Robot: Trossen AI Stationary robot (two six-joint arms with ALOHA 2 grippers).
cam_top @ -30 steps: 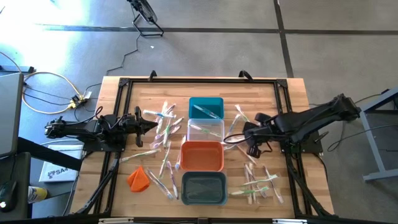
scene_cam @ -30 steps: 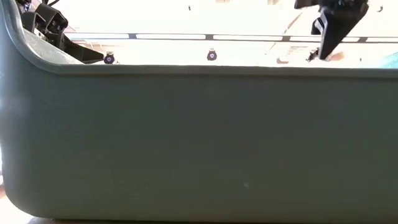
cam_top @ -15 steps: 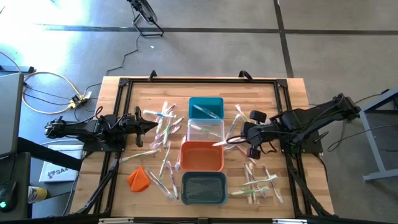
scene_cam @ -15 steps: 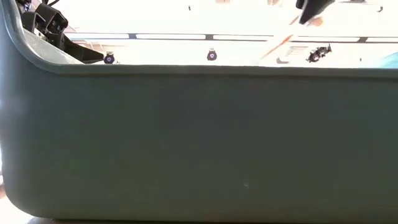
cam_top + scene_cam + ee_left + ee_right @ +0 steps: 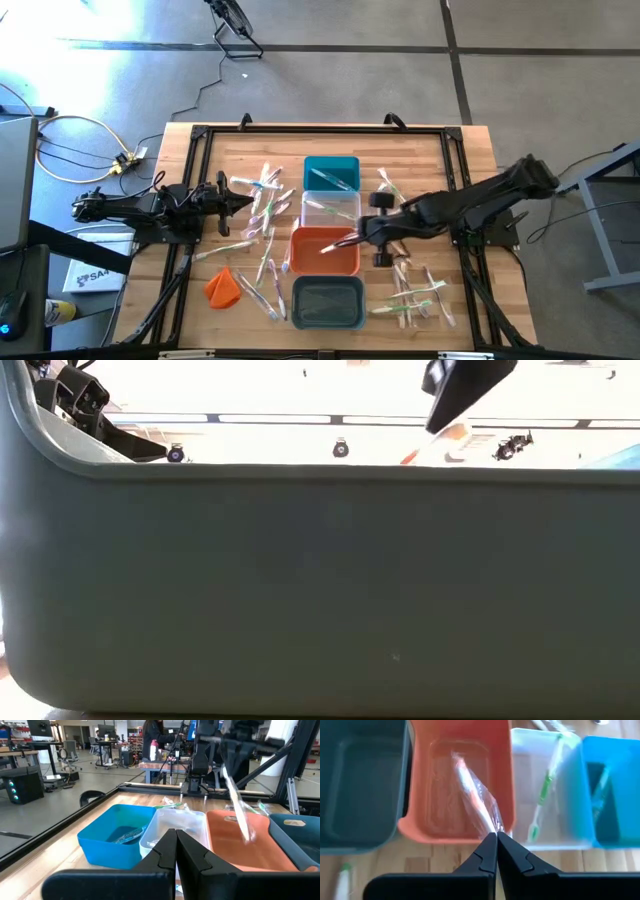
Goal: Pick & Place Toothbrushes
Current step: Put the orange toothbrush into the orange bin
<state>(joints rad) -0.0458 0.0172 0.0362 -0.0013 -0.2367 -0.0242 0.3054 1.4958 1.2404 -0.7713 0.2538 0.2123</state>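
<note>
Overhead, the right gripper [image 5: 362, 238] reaches across the right edge of the orange bin [image 5: 312, 264], its fingers clenched on a wrapped toothbrush [image 5: 336, 245] that slants out over the bin's inside. The right wrist view shows the same thing closely: the two dark fingers [image 5: 485, 856] meet at their tips on the end of that orange-handled toothbrush [image 5: 472, 795] in its clear crinkled wrapper, which hangs above the bin floor [image 5: 442, 815]. From the low view, most of the picture is filled by the grey bin wall [image 5: 320, 590], and only the dark gripper and a bit of the brush [image 5: 425, 448] show over its rim.

The four bins stand in one row down the middle of the wooden table [image 5: 470, 150]: teal bin [image 5: 331, 163], clear bin [image 5: 331, 204], orange bin, then grey bin [image 5: 327, 303]. A green-and-white toothbrush [image 5: 541, 800] lies in the clear bin, and another brush [image 5: 330, 180] lies in the teal one.

More loose toothbrushes [image 5: 262, 210] are scattered on the table to the left of the bins, and another cluster [image 5: 415, 295] lies to the right, near the grey bin. A small orange cloth lump [image 5: 222, 287] sits at the lower left of the table.

The left gripper [image 5: 240, 200] is held raised beside the left scatter, well apart from the bins; its wrist view shows its fingers [image 5: 175, 852] pressed together, holding nothing.
</note>
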